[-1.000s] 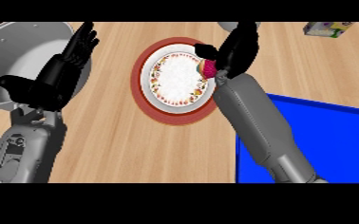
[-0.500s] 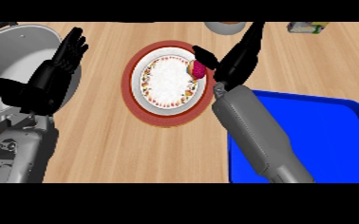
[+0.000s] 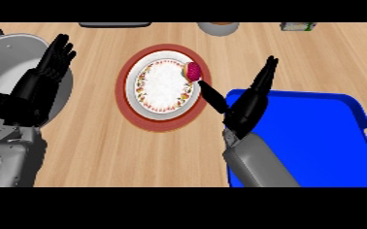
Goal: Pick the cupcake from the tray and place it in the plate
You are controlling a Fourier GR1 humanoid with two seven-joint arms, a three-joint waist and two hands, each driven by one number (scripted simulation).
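A wooden kitchen counter seen steeply from above. Left of centre lies a round white plate with a red rim and a patterned band. The small pink-frosted cupcake sits on the plate's far right part, inside the rim, with no hand touching it, so the placing looks done. The black right hand hovers just right of the plate, over the left edge of the flat blue tray. Its fingers are straight and close together, pointing far, and its thumb points toward the plate; it holds nothing, which suits a hand that has let go. The black left hand rests open at the left edge, fingers up, over a round grey dish, out of the way because the job needs one hand only. Along the far edge stand a grey bowl and a small green and white box. Compared with half a second ago, the right hand no longer brackets the cupcake at the plate's rim; it has drawn back nearer and to the right, while the cupcake stays on the plate.
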